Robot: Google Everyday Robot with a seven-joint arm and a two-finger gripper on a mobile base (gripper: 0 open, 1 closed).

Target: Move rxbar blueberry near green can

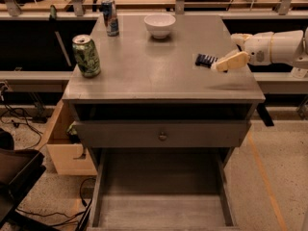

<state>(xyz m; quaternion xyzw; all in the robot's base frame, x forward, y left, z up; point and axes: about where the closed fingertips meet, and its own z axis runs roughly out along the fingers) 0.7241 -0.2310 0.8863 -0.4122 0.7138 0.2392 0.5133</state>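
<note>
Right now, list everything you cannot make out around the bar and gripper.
All in the camera view.
Bar: right end hidden behind the gripper, at the table's right side.
Arm: cut off by the right frame edge.
Bottom drawer: front cut off by the bottom edge.
</note>
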